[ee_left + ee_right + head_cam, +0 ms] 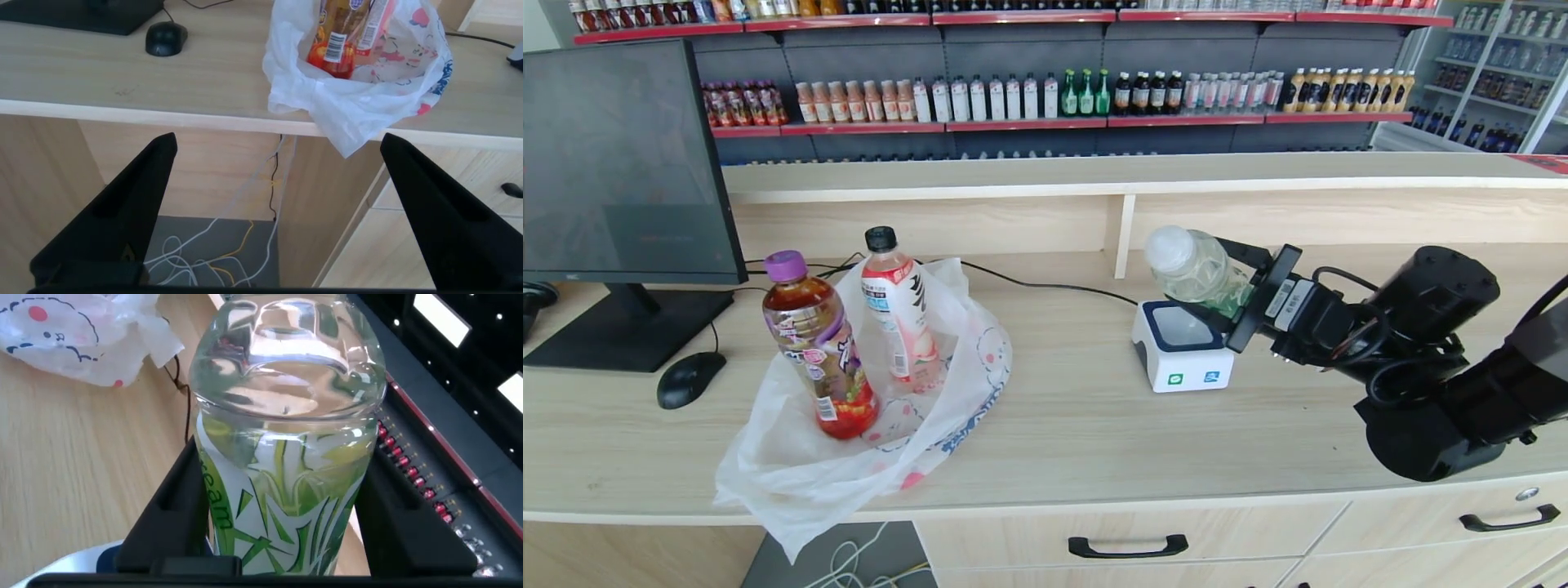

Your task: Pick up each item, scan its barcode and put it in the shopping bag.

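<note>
A: Why is the shopping bag point(792, 482) left of middle on the counter point(1078, 425), spilling over its front edge?
B: Its mouth gapes there with two bottles upright inside, likely for easy drops. Bare wood separates it from the scanner point(1180, 351).
A: And the right gripper point(1252, 282)?
B: It clamps the clear bottle point(1196, 269), tilted just above the scanner, probably to present the label.
A: The left gripper point(278, 143)?
B: It is spread wide with nothing in it, below the front edge, in free room.
</note>
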Controlling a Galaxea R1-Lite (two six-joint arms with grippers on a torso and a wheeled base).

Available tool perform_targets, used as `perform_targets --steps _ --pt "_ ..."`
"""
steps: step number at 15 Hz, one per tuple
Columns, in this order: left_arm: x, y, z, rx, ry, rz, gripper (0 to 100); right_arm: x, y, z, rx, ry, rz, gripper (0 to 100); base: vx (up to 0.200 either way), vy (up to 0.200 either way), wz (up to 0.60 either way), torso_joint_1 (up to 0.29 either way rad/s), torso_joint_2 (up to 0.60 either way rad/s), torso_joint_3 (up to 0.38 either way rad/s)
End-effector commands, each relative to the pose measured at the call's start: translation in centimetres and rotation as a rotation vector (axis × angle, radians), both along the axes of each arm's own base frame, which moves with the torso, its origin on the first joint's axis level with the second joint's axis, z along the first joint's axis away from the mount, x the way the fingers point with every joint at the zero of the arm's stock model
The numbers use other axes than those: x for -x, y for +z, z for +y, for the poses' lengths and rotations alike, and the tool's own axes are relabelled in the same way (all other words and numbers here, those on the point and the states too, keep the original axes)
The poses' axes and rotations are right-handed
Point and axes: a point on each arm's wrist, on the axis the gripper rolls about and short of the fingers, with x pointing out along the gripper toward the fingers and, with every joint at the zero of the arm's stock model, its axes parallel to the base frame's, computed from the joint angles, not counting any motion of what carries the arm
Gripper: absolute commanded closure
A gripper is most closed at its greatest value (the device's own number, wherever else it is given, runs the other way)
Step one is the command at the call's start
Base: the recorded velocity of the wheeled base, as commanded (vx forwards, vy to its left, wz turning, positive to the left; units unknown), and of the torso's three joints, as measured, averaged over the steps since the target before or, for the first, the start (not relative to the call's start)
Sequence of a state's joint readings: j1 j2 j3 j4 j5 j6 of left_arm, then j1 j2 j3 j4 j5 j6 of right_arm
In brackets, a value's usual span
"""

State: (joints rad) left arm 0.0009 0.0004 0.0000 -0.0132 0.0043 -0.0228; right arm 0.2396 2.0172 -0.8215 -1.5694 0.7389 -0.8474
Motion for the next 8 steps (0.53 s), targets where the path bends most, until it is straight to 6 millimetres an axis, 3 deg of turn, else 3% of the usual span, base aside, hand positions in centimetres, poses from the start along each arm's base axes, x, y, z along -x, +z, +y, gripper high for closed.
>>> perform_targets --steps 1,8 --pt "0.00 0.01 0.00 0.000 0.001 -0.001 0 0.02 -0.09 0.04 0.002 0.003 0.001 100 0.000 0.000 0.00 0.000 0.00 0.000" --pt "0.00 0.01 0.00 0.000 0.001 -0.001 0 0.04 0.08 0.04 -0.003 0.003 -0.001 100 0.000 0.000 0.00 0.000 0.00 0.000"
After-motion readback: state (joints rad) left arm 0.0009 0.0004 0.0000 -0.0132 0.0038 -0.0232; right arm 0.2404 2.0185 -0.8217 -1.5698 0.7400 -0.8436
